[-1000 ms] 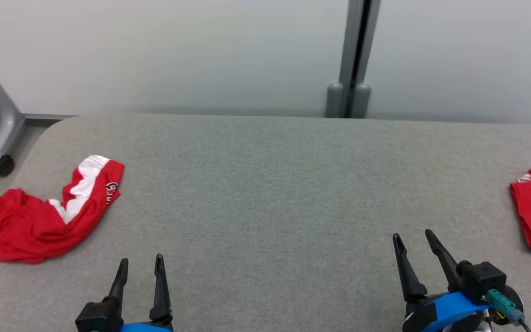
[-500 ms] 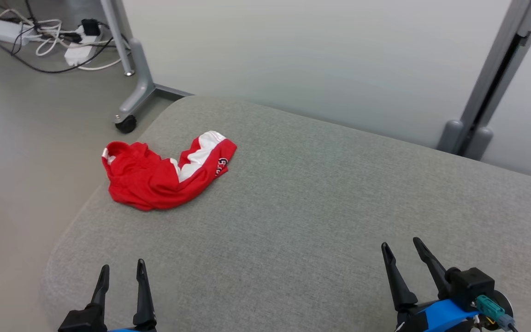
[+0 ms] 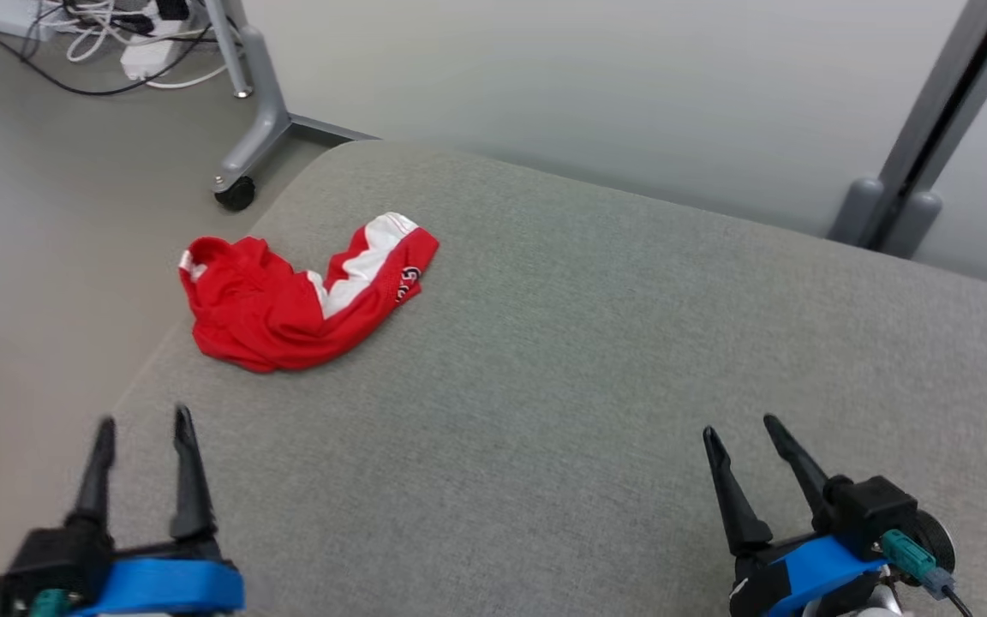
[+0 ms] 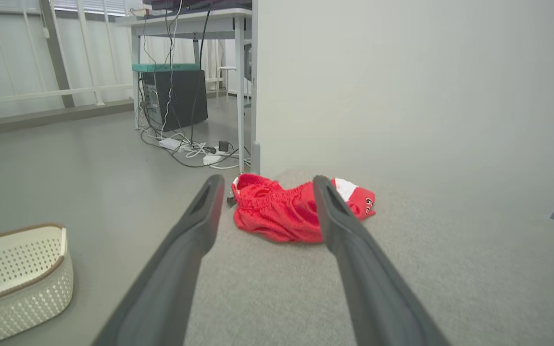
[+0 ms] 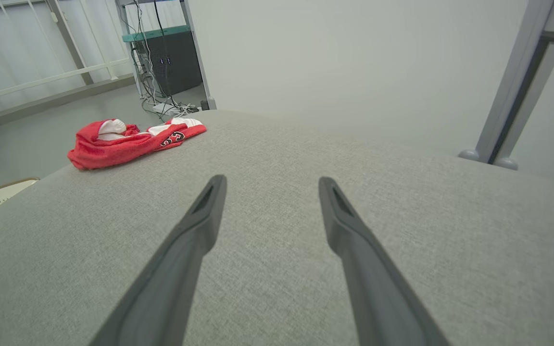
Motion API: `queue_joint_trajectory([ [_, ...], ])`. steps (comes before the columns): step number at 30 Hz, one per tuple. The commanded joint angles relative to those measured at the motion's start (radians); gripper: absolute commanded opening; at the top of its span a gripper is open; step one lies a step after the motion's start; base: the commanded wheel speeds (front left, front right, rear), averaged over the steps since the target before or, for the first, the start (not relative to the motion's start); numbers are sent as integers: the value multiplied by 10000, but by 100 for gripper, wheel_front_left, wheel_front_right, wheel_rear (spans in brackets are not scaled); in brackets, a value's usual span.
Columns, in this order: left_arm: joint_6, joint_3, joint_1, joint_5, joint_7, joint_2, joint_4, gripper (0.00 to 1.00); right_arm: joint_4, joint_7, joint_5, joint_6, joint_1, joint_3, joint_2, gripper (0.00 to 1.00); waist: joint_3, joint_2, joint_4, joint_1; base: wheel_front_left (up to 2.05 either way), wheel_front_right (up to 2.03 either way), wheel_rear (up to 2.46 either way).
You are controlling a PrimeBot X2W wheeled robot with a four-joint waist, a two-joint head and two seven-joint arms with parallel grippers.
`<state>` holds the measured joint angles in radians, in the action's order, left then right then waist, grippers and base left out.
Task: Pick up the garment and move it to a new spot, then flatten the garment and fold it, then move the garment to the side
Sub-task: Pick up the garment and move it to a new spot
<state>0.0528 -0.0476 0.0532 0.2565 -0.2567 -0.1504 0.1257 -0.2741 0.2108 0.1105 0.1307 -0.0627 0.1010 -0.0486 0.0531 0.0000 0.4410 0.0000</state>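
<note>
A crumpled red garment (image 3: pixel 288 300) with a white stripe and a small logo lies near the far left corner of the grey fabric table (image 3: pixel 596 343). My left gripper (image 3: pixel 142 420) stands open at the table's left front edge, short of the garment and apart from it. In the left wrist view the garment (image 4: pixel 282 216) sits ahead between the open fingers (image 4: pixel 195 230). My right gripper (image 3: pixel 738 426) is open over the front right of the table, holding nothing. From the right wrist the garment (image 5: pixel 123 142) lies far off at the upper left, beyond that gripper (image 5: pixel 270 180).
A wheeled grey stand leg (image 3: pixel 241 171) and cables with power strips (image 3: pixel 116 34) lie on the floor past the table's left corner. A white perforated basket (image 4: pixel 12 274) stands on the floor to the left. A grey post (image 3: pixel 922 163) rises behind the table.
The head camera has swung left, bringing the garment toward the middle; a second red garment at the right edge has left the picture. My left gripper has shifted left and forward. Both grippers stay open.
</note>
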Motion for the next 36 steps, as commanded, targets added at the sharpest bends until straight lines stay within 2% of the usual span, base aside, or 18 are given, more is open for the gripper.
queue_joint_trajectory([
  [1,69,248,-465,5,100,-332,-364,100,169,-81,-140,1,-236,-69,-33,100,160,0,-164,0,0,0,0],
  [7,24,1231,-2462,228,1361,-1721,-1464,100,979,-568,-923,1,-671,-372,-33,100,1025,0,-848,0,0,0,0],
  [10,-224,1413,-3832,324,2161,-2523,-1048,100,1444,-884,-1326,1,-891,-469,-33,100,1542,0,-1166,0,0,0,0],
  [14,-886,1011,-5346,525,3200,-3113,340,100,1916,-1335,-1791,1,-1105,-468,-33,100,2291,0,-1543,0,0,0,0],
  [21,-1361,465,-6858,1232,5269,-3058,3699,100,2400,-1706,-2004,1,-1386,-338,-35,100,3391,0,-2080,0,0,0,0],
  [31,-1754,-231,-7021,1938,6834,-2795,5536,100,2517,-1676,-2092,1,-1397,-482,-35,100,3980,0,-2397,0,0,0,0],
  [32,-1758,-251,-7046,1942,6853,-2857,5629,90,2515,-1663,-2080,1,-1393,-503,-35,100,3995,0,-2416,0,0,0,0],
  [34,-1739,-221,-7134,1987,6780,-2921,5803,32,2508,-1655,-2080,1,-1400,-516,-35,100,4014,0,-2455,0,0,0,0],
  [36,-1658,-148,-7238,1976,6605,-2993,5907,0,2463,-1620,-2069,1,-1406,-523,-33,100,3990,0,-2483,0,0,0,0],
])
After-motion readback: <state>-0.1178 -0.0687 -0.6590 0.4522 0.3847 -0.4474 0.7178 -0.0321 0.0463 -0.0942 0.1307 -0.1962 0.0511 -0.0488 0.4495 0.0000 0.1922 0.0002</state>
